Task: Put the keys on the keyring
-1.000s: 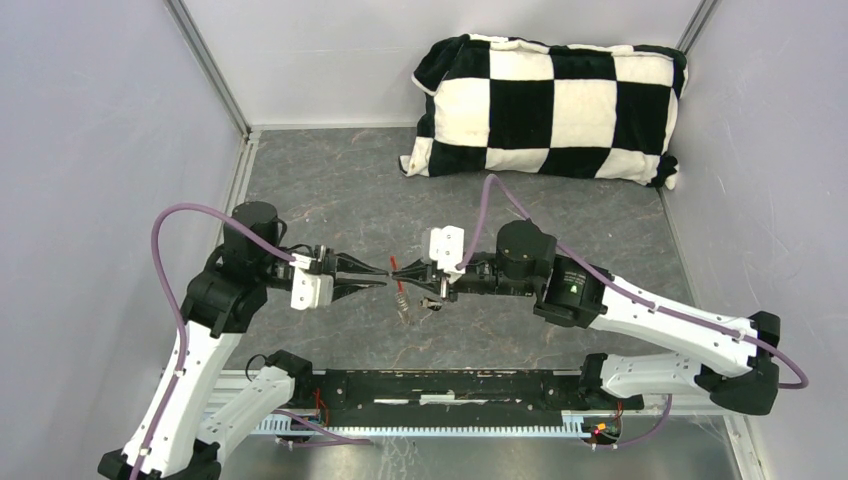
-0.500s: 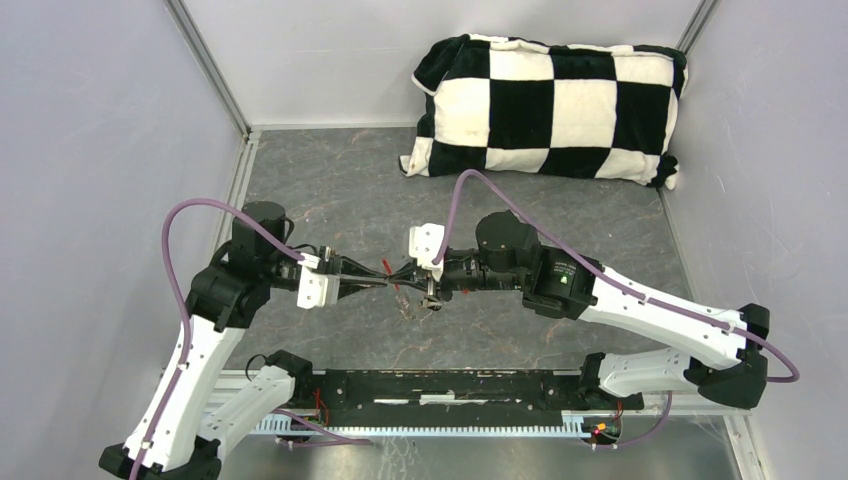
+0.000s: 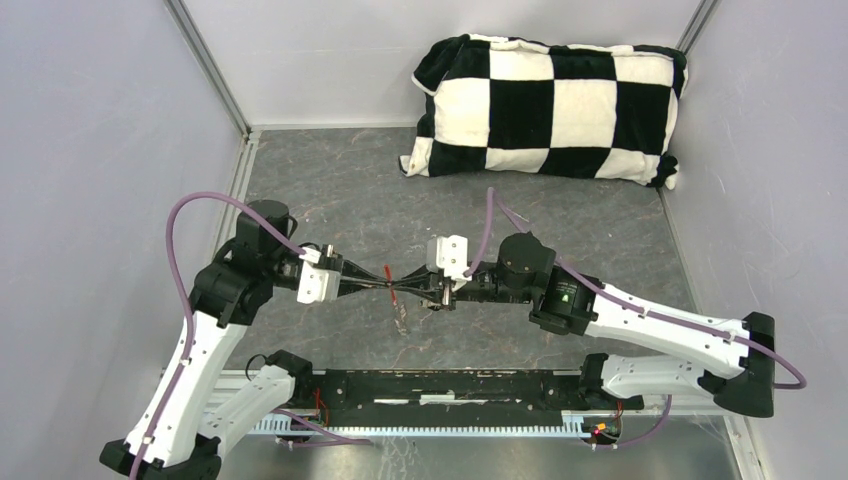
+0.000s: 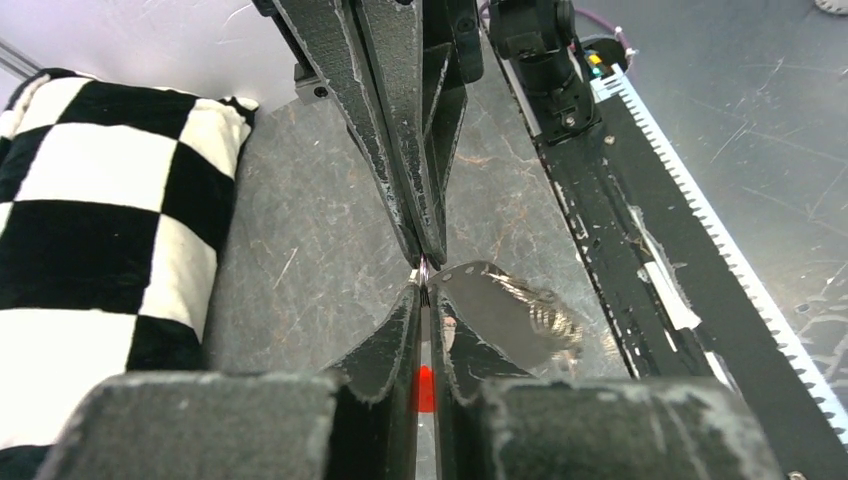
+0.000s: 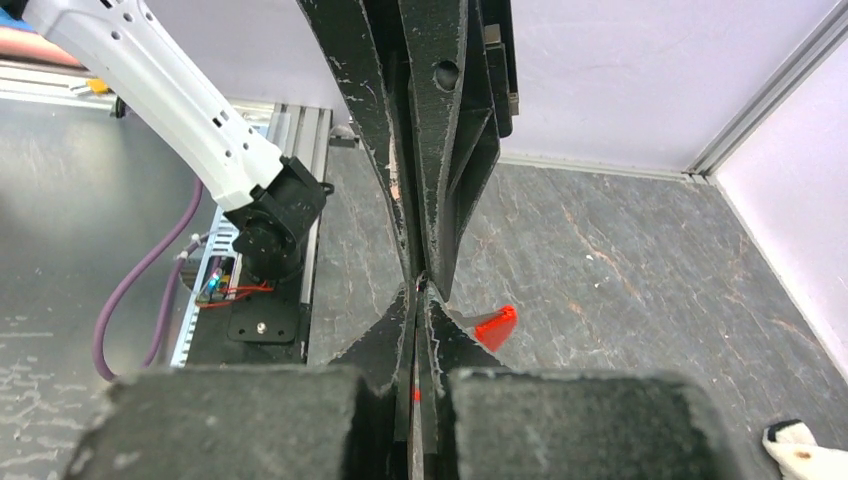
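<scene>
2 grippers, the left gripper (image 3: 383, 285) and the right gripper (image 3: 402, 289), tip to tip. 1 keyring (image 3: 401, 313) at and below their tips; its keys (image 4: 505, 315) are too blurred to count. 1 checkered pillow (image 3: 548, 108) well beyond both grippers.

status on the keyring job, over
Left gripper and right gripper tip to tip, both shut on keyring. Metal key dangles below the tips. Pillow far back, not in the way.

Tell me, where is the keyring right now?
Top view: the keyring hangs mid-table, where the two arms' jaws meet tip to tip, dangling toward the near rail.
</scene>
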